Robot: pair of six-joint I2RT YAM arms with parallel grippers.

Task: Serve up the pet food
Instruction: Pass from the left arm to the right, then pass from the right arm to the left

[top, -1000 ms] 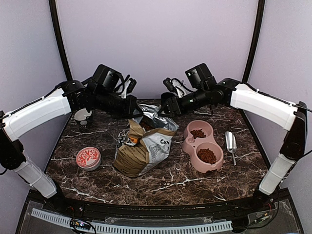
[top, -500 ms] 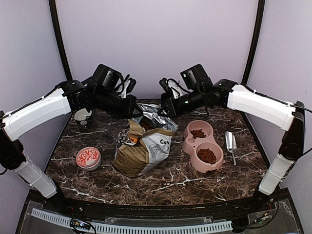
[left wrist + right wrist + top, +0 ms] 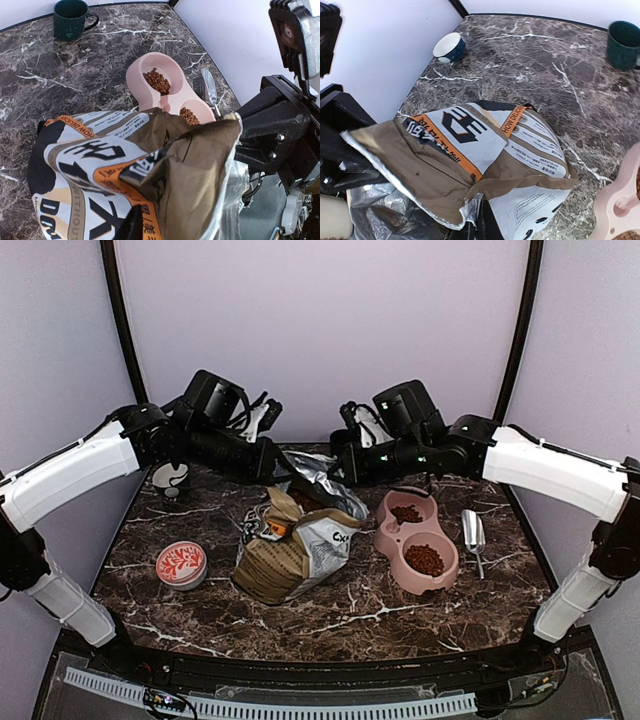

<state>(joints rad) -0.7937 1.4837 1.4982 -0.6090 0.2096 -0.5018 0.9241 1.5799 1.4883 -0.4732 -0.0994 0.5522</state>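
The pet food shows as reddish-brown kibble [image 3: 406, 513] in both cups of the pink double bowl [image 3: 387, 537], and again in the left wrist view as kibble [image 3: 156, 81]. The printed paper bag [image 3: 295, 545] stands slumped mid-table, its silver-lined mouth open toward the back. My right gripper [image 3: 479, 227] is shut on the torn rim of the bag [image 3: 470, 150]. My left gripper [image 3: 272, 472] is at the mouth's opposite side. One of its fingers [image 3: 131, 225] lies against the bag's flap [image 3: 190, 170]; the other is hidden.
A metal scoop [image 3: 473, 532] lies right of the pink bowl. A red-patterned dish [image 3: 181, 564] sits front left and a white cup [image 3: 170, 478] back left. A green mug [image 3: 71, 19] stands at the back. The walls are close behind.
The right gripper has closed on the bag's rim and shifted slightly right. The left arm has edged back and to the left, and the bag's top flap has shifted.
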